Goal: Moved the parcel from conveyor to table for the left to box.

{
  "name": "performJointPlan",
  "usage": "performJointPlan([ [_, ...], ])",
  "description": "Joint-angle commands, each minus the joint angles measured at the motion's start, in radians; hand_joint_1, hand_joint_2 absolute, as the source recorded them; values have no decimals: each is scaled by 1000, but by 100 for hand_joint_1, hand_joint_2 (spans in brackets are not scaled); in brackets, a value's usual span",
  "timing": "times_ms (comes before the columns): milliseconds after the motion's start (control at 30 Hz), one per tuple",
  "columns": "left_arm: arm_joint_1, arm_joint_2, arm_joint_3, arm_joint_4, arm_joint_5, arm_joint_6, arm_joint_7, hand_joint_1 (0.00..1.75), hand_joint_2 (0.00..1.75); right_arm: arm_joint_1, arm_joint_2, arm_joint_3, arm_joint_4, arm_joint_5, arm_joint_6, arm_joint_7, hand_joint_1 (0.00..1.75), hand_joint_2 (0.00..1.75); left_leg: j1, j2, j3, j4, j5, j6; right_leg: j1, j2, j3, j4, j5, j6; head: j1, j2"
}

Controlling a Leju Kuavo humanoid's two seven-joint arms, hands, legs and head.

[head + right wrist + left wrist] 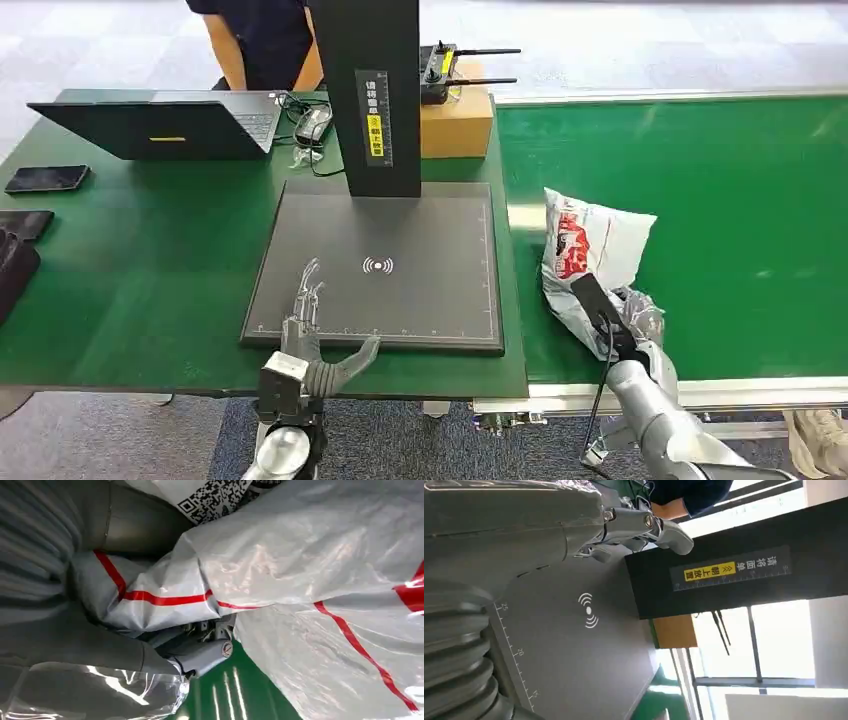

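The parcel [587, 252] is a white plastic mailer with red print, lying crumpled on the green conveyor belt [720, 200] near its left edge. My right hand [632, 318] grips the parcel's near end; up close the bag [300, 580] is bunched between the thumb and the fingers [205, 655]. My left hand [312, 335] hovers open over the front edge of the grey scanner pad [400, 240], fingers stretched forward and thumb out to the right. In the left wrist view those fingers [649, 525] reach above the pad [574, 645], holding nothing.
A black post [375, 90] with a yellow label rises from the pad's back edge. Behind it sit a cardboard box [457, 120] and a controller with antennas. A laptop [160, 125] and a phone [47, 178] lie on the green table; a person stands at the far side.
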Motion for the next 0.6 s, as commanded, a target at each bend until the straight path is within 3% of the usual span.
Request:
performJointPlan([
  [33,-22,14,-21,38,7,10,4,0,175,24,78,-92,-65,-85,-82,-195,154,175,1,1,3,-2,0,-4,0,2,3,-2,0,2,0,0],
  [267,-18,10,-23,36,3,22,4,0,175,85,141,-81,-235,-165,-145,-363,155,175,0,1,0,-1,0,-2,0,2,-1,-1,0,1,0,0],
  [333,-14,10,-24,34,3,24,4,0,175,98,151,-70,-271,-169,-158,-375,147,175,1,1,0,-1,0,-3,0,2,0,-1,0,1,0,0],
  [600,-14,9,-42,34,12,37,4,0,175,173,178,35,-474,-231,-173,-403,147,175,0,2,-1,-1,-1,-2,0,2,-2,0,0,1,0,0],
])
